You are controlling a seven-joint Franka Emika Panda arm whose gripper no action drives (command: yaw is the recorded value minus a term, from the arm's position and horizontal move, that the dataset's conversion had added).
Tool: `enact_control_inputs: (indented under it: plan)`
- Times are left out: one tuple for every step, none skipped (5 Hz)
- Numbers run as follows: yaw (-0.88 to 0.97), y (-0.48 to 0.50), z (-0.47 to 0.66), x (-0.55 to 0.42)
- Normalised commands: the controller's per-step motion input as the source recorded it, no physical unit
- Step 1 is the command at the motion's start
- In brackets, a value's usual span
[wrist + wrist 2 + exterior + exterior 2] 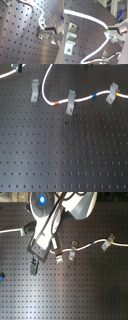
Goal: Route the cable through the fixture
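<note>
We judge the cable [49,98] light, limp and springy — it loops from the first exterior view's top, past the upright fixture [34,90] at upper left. In the second wrist view the hand [108,31] pinches it; grip beside the fixture.

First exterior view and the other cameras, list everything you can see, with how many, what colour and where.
the cable: one, white with red, blue and yellow bands, looping across the board's far part and running through both slanted clips
the fixture: one, grey, nearly upright, at the first exterior view's left, no cable in it
slanted clips: two, grey, at the first exterior view's middle and right
board: one, black, perforated, under everything
the gripper: one, grey fingers, closed on the cable in the second wrist view
</note>
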Motion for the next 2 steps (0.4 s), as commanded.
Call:
enact_control_inputs:
  plan:
    - [-0.13, 0.18, 0.38, -0.329]
    - [-0.23, 0.525, 0.31, -0.209]
